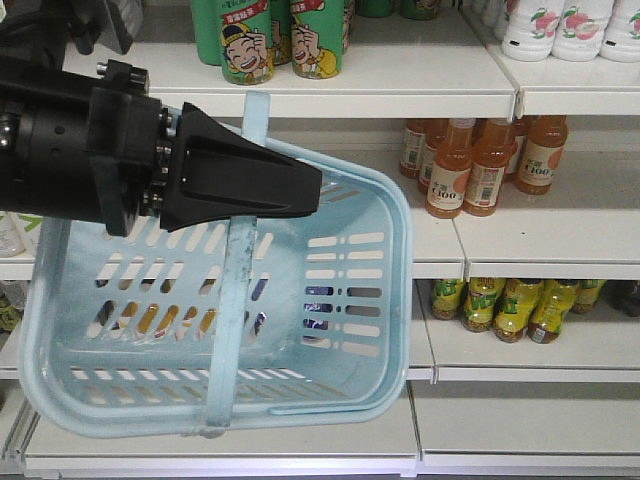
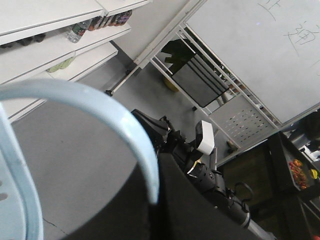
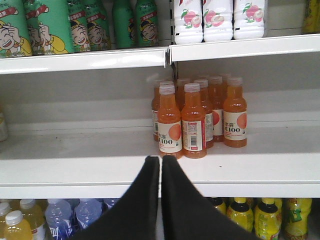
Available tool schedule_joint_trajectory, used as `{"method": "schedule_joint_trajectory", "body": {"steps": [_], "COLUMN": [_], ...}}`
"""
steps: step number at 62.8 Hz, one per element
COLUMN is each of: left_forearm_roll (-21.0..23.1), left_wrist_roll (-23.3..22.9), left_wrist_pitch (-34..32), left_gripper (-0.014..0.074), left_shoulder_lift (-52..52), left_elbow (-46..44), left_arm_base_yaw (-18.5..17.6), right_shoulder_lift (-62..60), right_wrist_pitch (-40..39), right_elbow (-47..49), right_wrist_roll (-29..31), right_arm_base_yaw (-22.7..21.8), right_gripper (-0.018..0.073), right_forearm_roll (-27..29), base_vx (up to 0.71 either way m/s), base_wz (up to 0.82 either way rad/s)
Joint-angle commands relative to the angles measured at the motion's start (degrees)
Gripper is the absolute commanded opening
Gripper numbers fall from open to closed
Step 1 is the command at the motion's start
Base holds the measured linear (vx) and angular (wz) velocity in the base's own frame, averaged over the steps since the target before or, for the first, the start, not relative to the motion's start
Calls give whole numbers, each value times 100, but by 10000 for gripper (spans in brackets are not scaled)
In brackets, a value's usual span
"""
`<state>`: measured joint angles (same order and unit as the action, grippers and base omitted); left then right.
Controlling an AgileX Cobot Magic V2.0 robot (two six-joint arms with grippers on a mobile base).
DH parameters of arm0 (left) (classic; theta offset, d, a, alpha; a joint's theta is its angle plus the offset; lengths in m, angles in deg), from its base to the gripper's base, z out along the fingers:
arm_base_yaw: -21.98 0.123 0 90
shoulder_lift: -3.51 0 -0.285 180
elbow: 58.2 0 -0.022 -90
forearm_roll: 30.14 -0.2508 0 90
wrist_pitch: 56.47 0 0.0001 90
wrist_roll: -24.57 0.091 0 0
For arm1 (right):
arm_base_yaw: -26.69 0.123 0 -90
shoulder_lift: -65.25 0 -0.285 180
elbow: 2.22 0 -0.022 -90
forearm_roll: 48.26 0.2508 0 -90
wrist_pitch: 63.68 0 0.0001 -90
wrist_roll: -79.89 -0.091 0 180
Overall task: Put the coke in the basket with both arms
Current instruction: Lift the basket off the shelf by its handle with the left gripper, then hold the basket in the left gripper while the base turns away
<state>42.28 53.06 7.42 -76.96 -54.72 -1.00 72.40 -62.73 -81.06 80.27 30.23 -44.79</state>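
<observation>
The left arm's jaws (image 1: pixel 306 190) look closed across the strap handle (image 1: pixel 228 320) of the light blue basket (image 1: pixel 404 300). The basket hangs from it, tilted, in front of the shelves, though the actual pinch on the strap is hidden behind the black fingers. The left wrist view shows only the handle arching over the gripper body, so it does not settle this. The basket looks empty. The coke does not show in any view, and the colours glimpsed through the slotted wall are too broken up to name. The right arm's jaws (image 3: pixel 160 159) are pressed together with nothing between them. They point at a shelf (image 3: pixel 250 165) carrying a cluster of orange bottles (image 3: pixel 192 122), which are not the target. The step in hand is probably for the right arm to find and fetch the can while the left keeps the basket presented. To do that well, the right wrist should sweep the shelves until the red can is plainly in view. Its jaws should part fully before closing in, then take the slim body squarely and upright, clear of its neighbours. Because the basket hangs on a swinging strap and sits askew, the left arm should hold steady with the opening facing upward. The can is better lowered inside the rim than dropped.
</observation>
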Motion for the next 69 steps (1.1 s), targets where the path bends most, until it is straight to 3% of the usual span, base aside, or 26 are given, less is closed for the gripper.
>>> {"method": "schedule_joint_trajectory", "body": {"steps": [1, 69], "left_forearm_roll": [385, 390], "left_wrist_roll": [56, 56], "left_wrist_pitch": [-154, -154], "left_gripper": [-6, -6], "left_shoulder_lift": [169, 169], "left_elbow": [-134, -134], "left_arm_base_yaw": [-40, -40], "right_shoulder_lift": [-71, -71], "right_wrist_pitch": [-425, -414], "right_elbow": [-40, -40], "right_wrist_roll": [17, 17], "right_arm_base_yaw": [-8, -8], "right_gripper": [-2, -2], "right_forearm_roll": [-47, -47], "base_vx": [0, 0], "base_wz": [0, -2]}}
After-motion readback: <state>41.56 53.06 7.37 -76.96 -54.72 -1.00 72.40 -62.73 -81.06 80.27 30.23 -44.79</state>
